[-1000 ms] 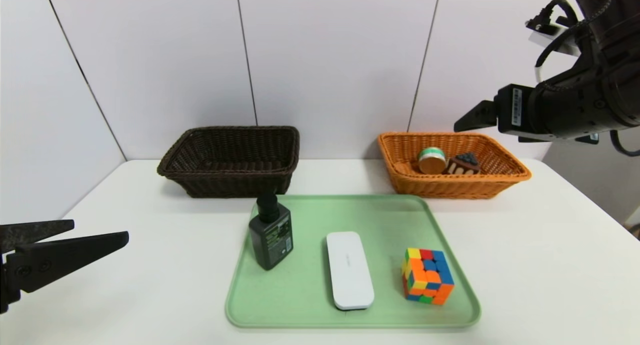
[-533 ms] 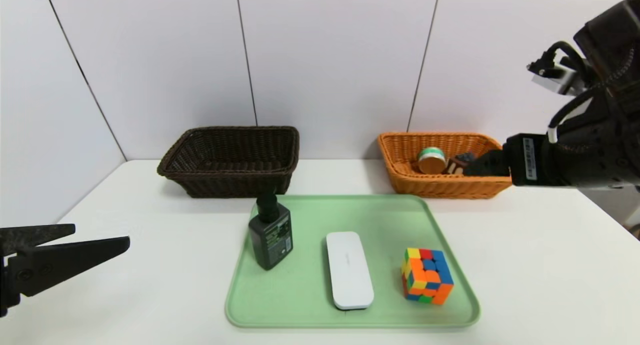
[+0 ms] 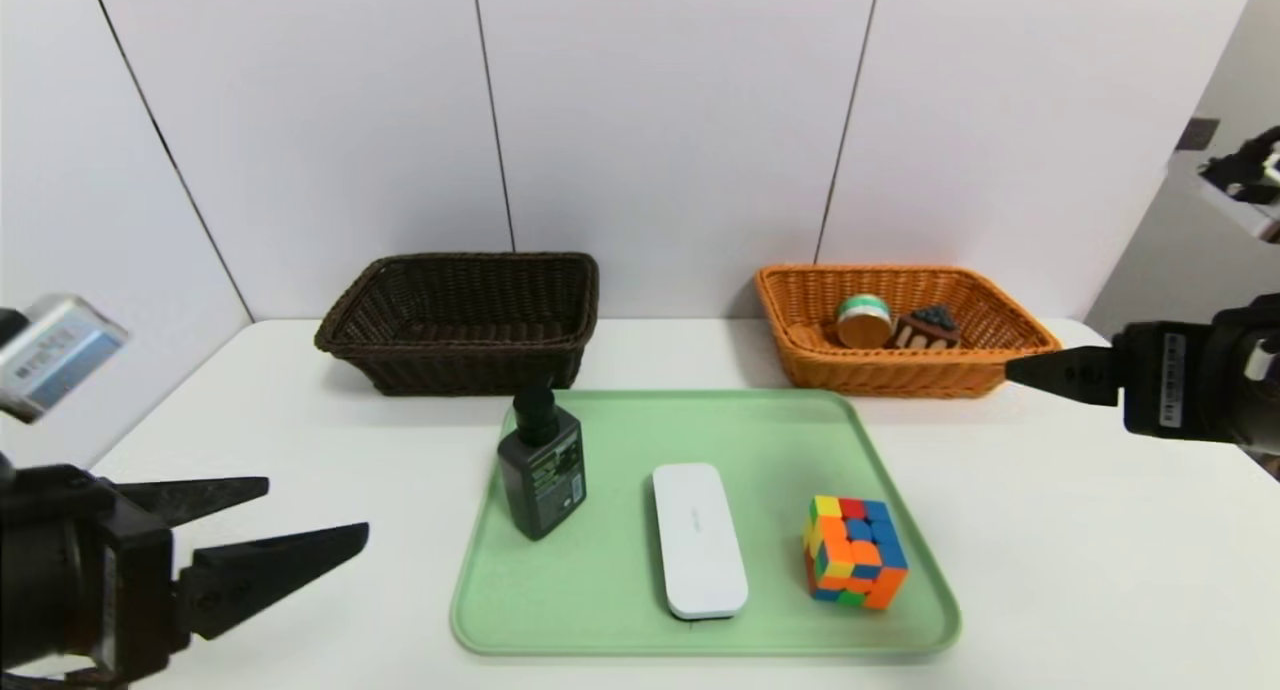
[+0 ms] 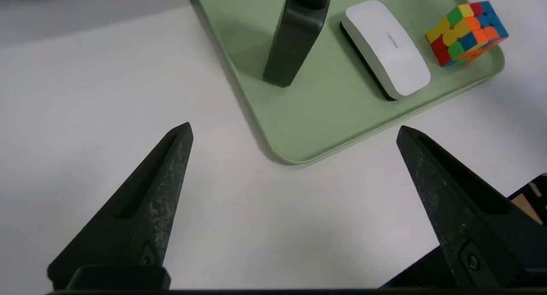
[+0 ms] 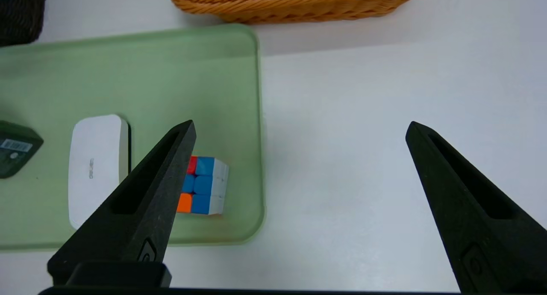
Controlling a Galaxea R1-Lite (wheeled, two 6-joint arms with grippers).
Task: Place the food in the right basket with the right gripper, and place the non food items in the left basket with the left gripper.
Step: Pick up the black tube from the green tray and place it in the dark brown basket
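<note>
Bottle label and barcode, unreadable

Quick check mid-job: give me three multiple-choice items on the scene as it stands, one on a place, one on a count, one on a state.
1. Where is the dark bottle?
A. in the brown basket
B. upright on the green tray
C. on the bare table

2. How many items lie in the orange basket?
A. none
B. two
C. four

3. How is the left gripper?
A. open, holding nothing
B. shut on the cube
C. shut on the bottle

Key: 1 B, it stands at the tray's left side. 2 B, a round green-topped piece and a cake slice. 3 A, its fingers are spread over bare table.
</note>
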